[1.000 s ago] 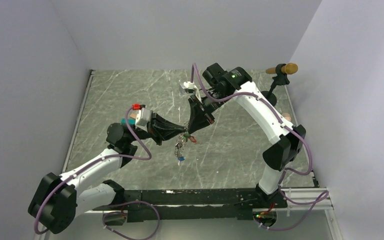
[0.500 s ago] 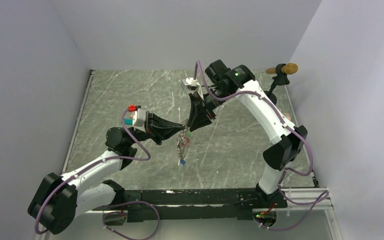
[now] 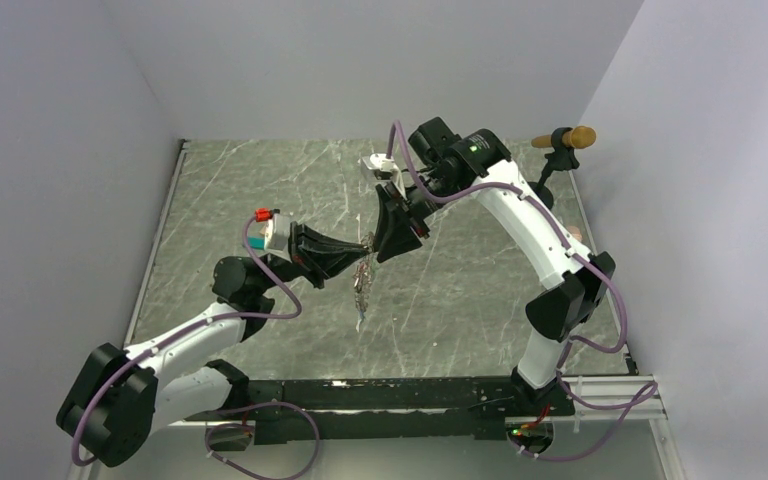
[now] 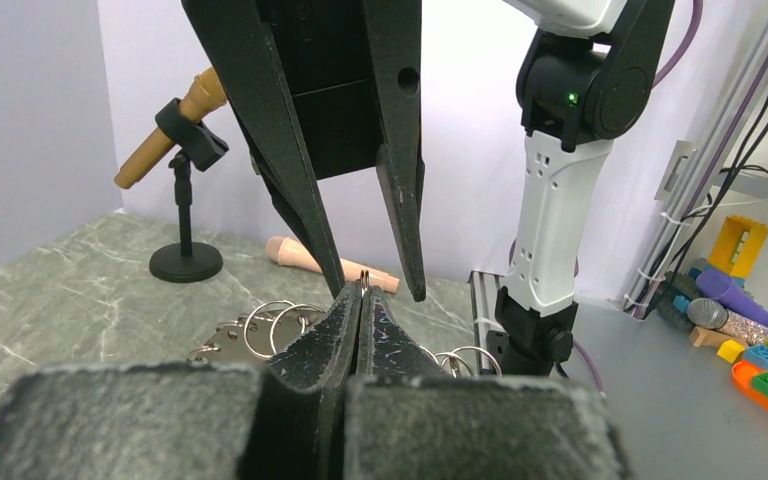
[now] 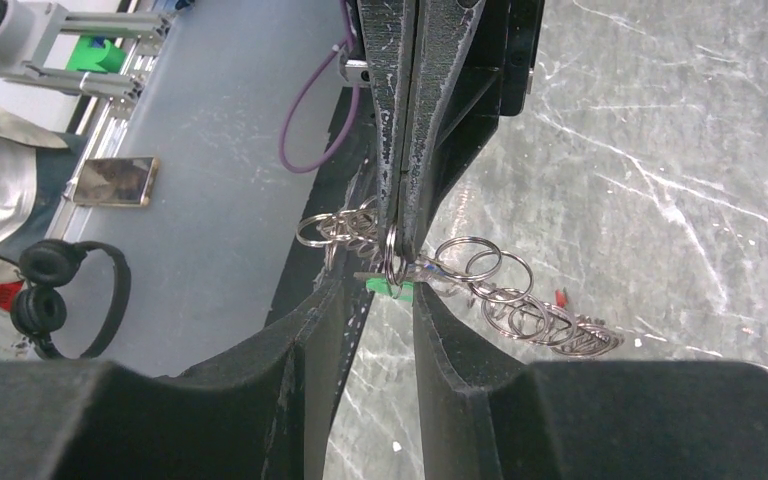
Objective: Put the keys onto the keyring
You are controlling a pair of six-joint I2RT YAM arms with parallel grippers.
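Right wrist: left gripper [image 5: 398,232] clamped shut on keyring [image 5: 482,266]. Right gripper [image 5: 380,296] jaws parted, astride green key [image 5: 392,288]. Threading unconfirmed; task likely unfinished.

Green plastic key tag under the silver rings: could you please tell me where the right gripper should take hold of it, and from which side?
The green plastic key tag lies between the right gripper's open fingers, at the tips of the left gripper, shut on the silver rings. So probably pinch its small body across, closing from both sides there.
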